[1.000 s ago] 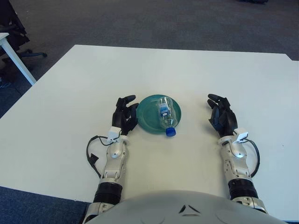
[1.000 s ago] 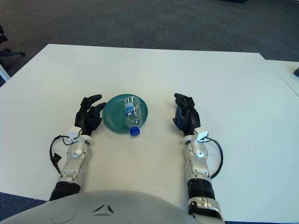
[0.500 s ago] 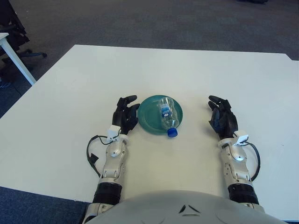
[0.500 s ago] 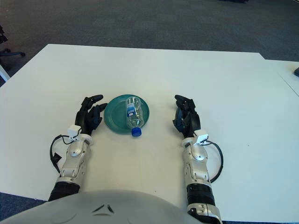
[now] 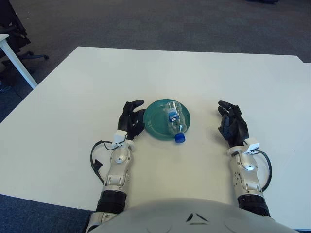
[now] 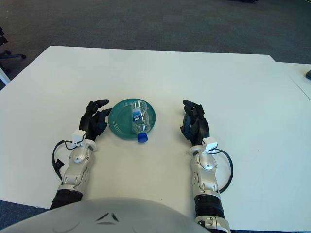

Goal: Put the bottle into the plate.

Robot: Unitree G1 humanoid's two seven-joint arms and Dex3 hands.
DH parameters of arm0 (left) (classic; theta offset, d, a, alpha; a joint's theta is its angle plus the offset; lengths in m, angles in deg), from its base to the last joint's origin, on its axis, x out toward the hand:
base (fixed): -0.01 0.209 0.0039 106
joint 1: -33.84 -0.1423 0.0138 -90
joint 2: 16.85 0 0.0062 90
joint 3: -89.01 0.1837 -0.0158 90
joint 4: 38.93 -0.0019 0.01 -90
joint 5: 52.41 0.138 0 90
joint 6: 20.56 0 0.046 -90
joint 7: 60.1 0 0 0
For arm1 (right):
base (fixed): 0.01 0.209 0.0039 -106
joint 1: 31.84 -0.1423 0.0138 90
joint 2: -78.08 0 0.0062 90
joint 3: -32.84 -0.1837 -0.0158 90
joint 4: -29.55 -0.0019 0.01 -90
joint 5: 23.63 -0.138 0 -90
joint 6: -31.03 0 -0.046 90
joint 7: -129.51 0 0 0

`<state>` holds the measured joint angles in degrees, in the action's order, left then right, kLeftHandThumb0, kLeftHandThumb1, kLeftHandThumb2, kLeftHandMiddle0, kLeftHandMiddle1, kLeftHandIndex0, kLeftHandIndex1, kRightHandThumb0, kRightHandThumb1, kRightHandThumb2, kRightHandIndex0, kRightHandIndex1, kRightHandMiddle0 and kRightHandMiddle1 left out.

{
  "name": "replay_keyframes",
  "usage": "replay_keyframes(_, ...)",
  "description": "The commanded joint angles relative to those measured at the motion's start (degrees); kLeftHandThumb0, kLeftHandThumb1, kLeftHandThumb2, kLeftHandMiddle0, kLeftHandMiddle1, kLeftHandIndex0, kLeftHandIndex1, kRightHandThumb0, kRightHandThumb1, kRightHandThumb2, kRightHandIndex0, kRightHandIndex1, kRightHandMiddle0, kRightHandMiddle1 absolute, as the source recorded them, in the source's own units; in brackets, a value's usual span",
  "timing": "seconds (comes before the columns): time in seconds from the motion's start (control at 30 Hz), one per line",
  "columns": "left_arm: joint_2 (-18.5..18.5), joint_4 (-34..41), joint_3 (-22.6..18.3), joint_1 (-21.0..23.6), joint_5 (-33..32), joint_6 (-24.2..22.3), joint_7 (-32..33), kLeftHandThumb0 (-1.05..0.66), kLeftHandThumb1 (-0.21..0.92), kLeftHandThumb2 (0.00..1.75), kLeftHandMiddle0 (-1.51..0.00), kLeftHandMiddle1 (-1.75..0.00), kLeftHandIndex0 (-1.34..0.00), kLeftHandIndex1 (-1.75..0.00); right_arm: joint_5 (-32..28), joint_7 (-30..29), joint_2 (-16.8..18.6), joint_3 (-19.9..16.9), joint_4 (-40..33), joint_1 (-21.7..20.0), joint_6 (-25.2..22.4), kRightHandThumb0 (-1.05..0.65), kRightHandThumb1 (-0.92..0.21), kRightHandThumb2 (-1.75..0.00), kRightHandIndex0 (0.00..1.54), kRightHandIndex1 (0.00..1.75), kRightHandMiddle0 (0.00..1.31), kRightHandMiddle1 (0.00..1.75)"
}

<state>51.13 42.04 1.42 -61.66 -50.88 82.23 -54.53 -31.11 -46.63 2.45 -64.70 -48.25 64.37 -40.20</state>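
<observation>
Black humanlike left hand [image 5: 130, 120], silver forearms, looped black cables

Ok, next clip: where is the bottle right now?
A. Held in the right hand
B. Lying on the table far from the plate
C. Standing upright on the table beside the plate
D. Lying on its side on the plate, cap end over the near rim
D: the bottle lies on its side across the green plate, its blue cap poking past the near rim, and neither hand holds it.

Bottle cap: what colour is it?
Blue; the bottle cap shows best in the left eye view.
</observation>
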Motion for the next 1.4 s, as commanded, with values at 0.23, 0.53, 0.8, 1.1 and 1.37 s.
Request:
replay_keyframes(0.23,0.03,-1.47,0.11,-1.55,0.38,-3.24,-0.04,-0.62,0.92,0.64,-0.58,-0.82,-0.36,-1.13,-0.25,-0.25,0.07,-0.39,0.66,1.41,-2.69,-0.71,-0.92,-0.75,0.29,0.55,0.00,0.93)
replay_keyframes(0.53,-0.64,-1.31,0.05,-1.24,0.16,-3.23,0.29,-0.62,0.92,0.64,-0.58,-0.82,-0.38,-1.13,-0.09,-0.52,-0.49,-0.90,1.26,0.71,-3.34,-0.71,-0.92,-0.75,0.28,0.55,0.00,0.93)
replay_keyframes(0.8,-1.25,-1.29,0.02,-1.09,0.13,-3.15,0.98,-0.61,0.92,0.62,-0.59,-0.82,-0.38,-1.13,0.37,-0.52,-0.92,-1.05,1.47,0.71,-3.45,-0.71,-0.92,-0.78,0.27,0.53,0.00,0.90)
replay_keyframes(1.1,-1.34,-1.64,0.21,-1.01,0.36,-2.44,1.67,-0.61,0.92,0.61,-0.60,-0.82,-0.40,-1.14,0.13,-0.37,-1.23,-1.06,1.65,0.49,-3.57,-0.70,-0.92,-0.76,0.30,0.54,0.00,0.91)
replay_keyframes(1.37,-1.32,-2.19,0.10,-0.82,-0.07,-1.90,1.56,-0.60,0.92,0.60,-0.60,-0.82,-0.41,-1.13,-0.07,-0.13,-1.38,-1.16,1.87,0.32,-3.58,-0.69,-0.92,-0.75,0.30,0.55,0.00,0.90)
